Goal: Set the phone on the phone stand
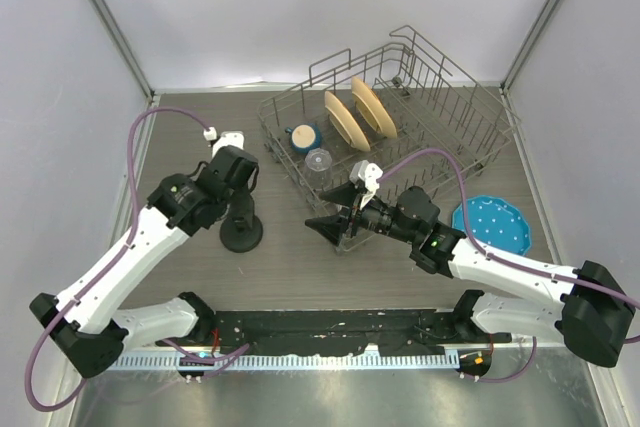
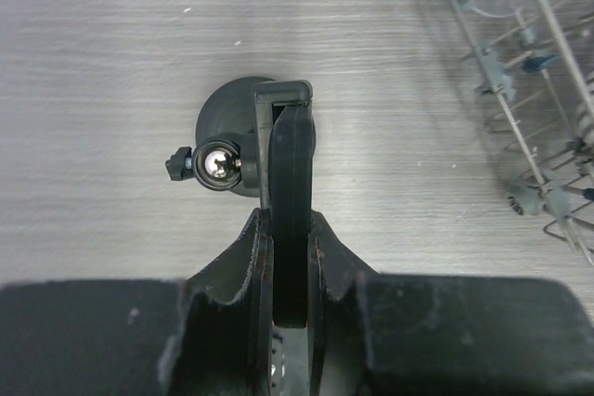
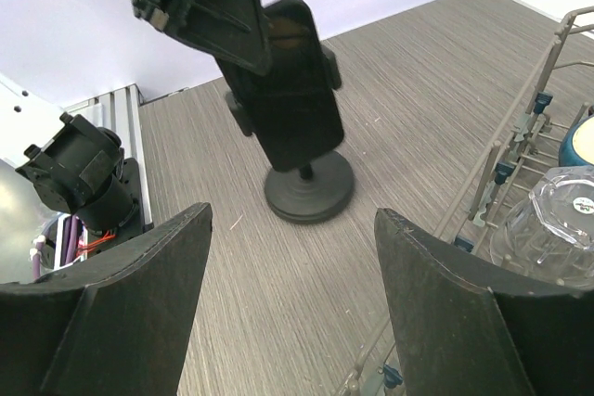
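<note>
Nearest the lens of the left wrist camera: the left hand (image 2: 288,229), closed down to the thickness of the phone (image 2: 290,164) and pinching its two flat faces at the near end, thin edge turned up. Just beyond the fingers, the far end of the phone tucked under the hooked clamp of the phone stand (image 2: 223,113), with a shiny ball joint (image 2: 215,162) and its small knob close on the left. From the right wrist camera, leaning back against the upright holder, above the round base sitting flat on the tabletop (image 1: 300,267). Cannot tell whether fully seated in the cradle or only resting against it.

Across from the stand and apart from it: the right hand (image 3: 292,229), spread wide, holding nothing, well above the tabletop and pointed at the stand, just beside the near corner of the wire dish rack (image 1: 400,117). Farther back, in the rack, two tan plates (image 1: 350,117) on edge and a clear glass (image 1: 319,162). Off to the right, a blue plate (image 1: 490,224).

Judged to be the seating step, the release not yet made. Next move: a slight press to settle the phone into the clamp. Then a slow opening of the left fingers and a straight retreat along the phone's length, without dragging it out or tipping the stand.
</note>
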`<move>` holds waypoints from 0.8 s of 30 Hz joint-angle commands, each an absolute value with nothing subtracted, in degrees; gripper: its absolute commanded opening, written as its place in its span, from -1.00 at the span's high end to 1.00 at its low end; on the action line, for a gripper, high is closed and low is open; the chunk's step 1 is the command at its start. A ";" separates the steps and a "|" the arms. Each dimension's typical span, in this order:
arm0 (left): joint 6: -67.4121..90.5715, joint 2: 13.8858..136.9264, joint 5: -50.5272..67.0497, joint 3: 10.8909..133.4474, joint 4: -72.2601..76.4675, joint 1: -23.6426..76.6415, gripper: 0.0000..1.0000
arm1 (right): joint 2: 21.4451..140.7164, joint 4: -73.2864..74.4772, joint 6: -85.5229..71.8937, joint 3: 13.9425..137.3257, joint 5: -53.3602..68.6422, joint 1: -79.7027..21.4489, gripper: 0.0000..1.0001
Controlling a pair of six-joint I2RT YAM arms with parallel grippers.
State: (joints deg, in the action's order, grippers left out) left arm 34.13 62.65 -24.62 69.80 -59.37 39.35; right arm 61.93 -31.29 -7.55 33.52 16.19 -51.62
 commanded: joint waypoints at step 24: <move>62.92 59.51 -58.10 82.89 -87.71 0.27 0.99 | 61.35 -34.63 -8.61 34.01 17.14 -51.42 -0.52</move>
State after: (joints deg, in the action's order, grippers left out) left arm 58.22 62.00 -47.29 83.09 -79.61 4.29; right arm 62.61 -31.70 -7.97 33.52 16.67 -51.62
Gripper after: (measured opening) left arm 0.156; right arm 0.761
